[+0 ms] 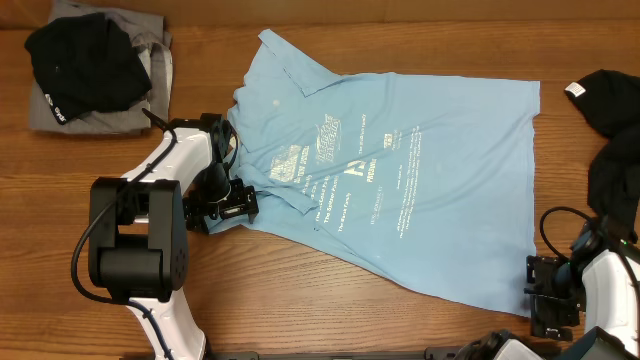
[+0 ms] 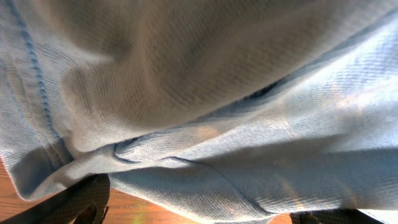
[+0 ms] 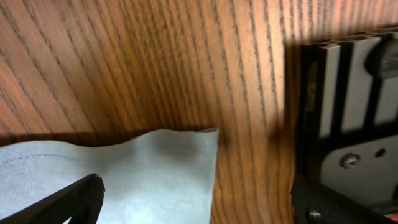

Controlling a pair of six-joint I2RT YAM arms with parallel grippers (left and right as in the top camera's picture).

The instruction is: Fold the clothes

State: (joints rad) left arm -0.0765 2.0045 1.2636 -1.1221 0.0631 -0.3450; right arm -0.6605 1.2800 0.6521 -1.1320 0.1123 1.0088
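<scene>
A light-blue T-shirt lies spread across the middle of the table with its pale printed lettering facing up. My left gripper is at the shirt's left edge, open. In the left wrist view the blue cloth fills the frame and drapes over the gap between the spread fingers. At the shirt's lower right corner my right gripper stands open. In the right wrist view, that corner of the shirt lies flat on the wood between the wide-apart fingertips.
A black garment sits on a folded grey one at the back left. More black cloth lies at the right edge. A black and metal part shows at the right of the right wrist view.
</scene>
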